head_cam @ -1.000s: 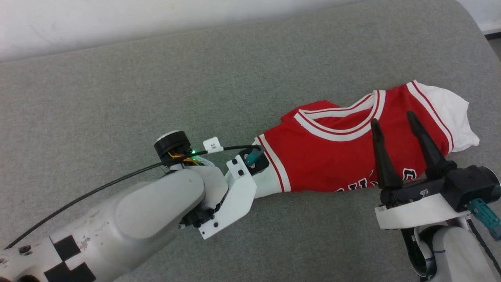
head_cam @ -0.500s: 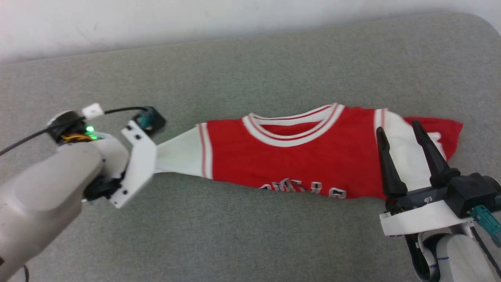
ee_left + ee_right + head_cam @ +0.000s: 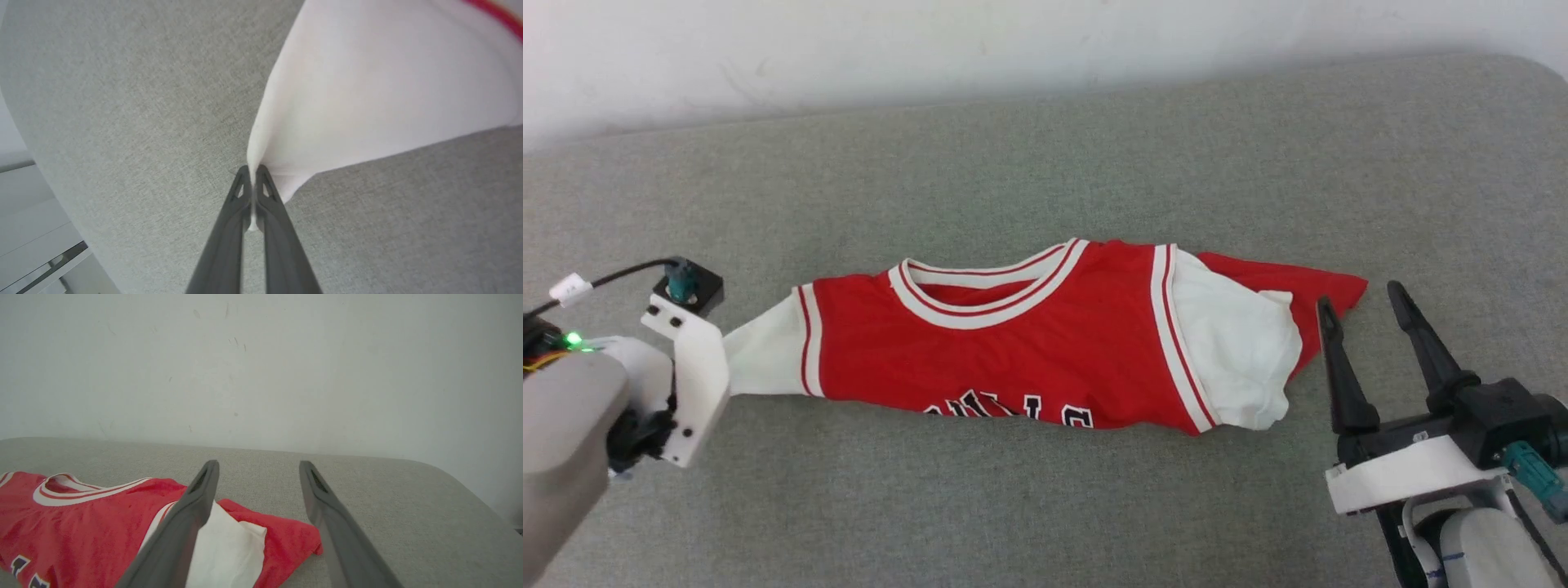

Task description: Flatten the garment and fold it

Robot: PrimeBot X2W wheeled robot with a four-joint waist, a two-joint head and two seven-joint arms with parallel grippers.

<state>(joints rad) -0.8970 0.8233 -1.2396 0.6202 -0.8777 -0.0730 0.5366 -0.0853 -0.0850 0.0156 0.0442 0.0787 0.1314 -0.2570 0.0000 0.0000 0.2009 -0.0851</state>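
The garment (image 3: 1029, 343), a red jersey with white sleeves and a striped collar, lies crumpled lengthwise across the grey cushion, black letters along its near edge. Its left white sleeve (image 3: 764, 355) is stretched toward my left gripper (image 3: 254, 171), whose fingers are shut on the sleeve's edge (image 3: 367, 90). In the head view the white wrist bracket (image 3: 690, 371) hides those fingers. My right gripper (image 3: 1360, 298) stands open just right of the garment's folded right sleeve (image 3: 1233, 351) and red corner (image 3: 286, 539), holding nothing. In the right wrist view it (image 3: 257, 465) hovers above that corner.
The grey padded surface (image 3: 1045, 163) runs back to a white wall (image 3: 931, 49). Its rounded corner (image 3: 457, 486) lies at the right. In the left wrist view the cushion's curved edge (image 3: 24, 134) drops to a pale floor at the left.
My left gripper closed on the white sleeve and pulled it leftward, stretching the garment out along the cushion. The right gripper stayed open and now stands beside the garment rather than over it.
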